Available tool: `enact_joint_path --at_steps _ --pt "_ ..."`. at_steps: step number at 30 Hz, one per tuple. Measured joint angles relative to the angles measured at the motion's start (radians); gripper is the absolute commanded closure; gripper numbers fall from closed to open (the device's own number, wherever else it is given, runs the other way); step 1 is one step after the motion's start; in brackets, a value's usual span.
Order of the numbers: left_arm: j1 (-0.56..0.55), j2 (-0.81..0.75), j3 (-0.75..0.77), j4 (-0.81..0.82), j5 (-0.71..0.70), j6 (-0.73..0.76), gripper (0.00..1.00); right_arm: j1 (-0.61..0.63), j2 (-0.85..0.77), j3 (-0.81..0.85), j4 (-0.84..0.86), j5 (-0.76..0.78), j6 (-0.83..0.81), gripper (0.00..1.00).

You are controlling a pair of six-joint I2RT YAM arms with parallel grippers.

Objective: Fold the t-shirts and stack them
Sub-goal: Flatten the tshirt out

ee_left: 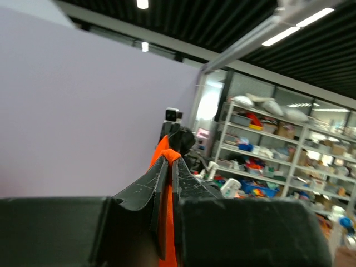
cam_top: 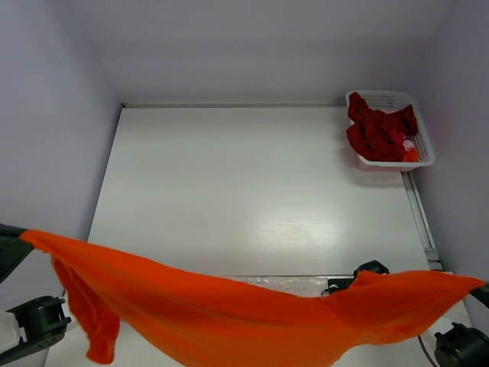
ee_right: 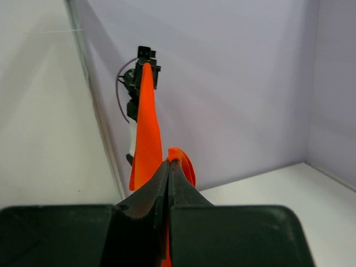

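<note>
A bright orange t-shirt [cam_top: 229, 310] hangs stretched in the air across the near edge of the table, sagging in the middle, with a sleeve dangling at the left. My left gripper [cam_top: 25, 235] is shut on its left end; in the left wrist view orange cloth [ee_left: 166, 222] is pinched at the tips of that gripper [ee_left: 169, 156]. My right gripper [cam_top: 481, 287] is shut on the right end, and orange cloth [ee_right: 147, 122] runs away from its closed tips [ee_right: 169, 162]. Dark red t-shirts [cam_top: 378, 134] lie crumpled in the basket.
The white latticed basket [cam_top: 425, 150] stands at the table's far right corner. The white table [cam_top: 252, 183] is walled on three sides. A rail [cam_top: 420, 218] runs along its right edge. The arm bases [cam_top: 38, 317] [cam_top: 462, 345] sit at the near corners.
</note>
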Motion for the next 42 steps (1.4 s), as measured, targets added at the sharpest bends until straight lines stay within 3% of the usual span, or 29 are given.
enact_joint_path --at_steps 8,15,28,35,42 --pt "-0.009 0.053 -0.037 -0.136 -0.227 0.018 1.00 0.000 0.026 -0.104 -0.028 0.107 -0.045 1.00" --pt "-0.021 0.113 -0.130 -0.231 -0.504 0.063 1.00 0.000 0.049 -0.256 -0.033 0.216 -0.106 1.00" --pt "-0.029 0.176 -0.323 -0.277 -1.032 0.124 1.00 0.000 0.275 -0.410 0.001 0.423 -0.166 1.00" --pt "-0.029 0.135 -0.306 -0.321 -1.101 0.119 1.00 0.000 0.360 -0.369 -0.003 0.459 -0.178 1.00" --pt "-0.029 0.067 -0.122 -0.382 -0.929 0.108 1.00 0.000 0.272 -0.303 -0.018 0.380 -0.154 1.00"
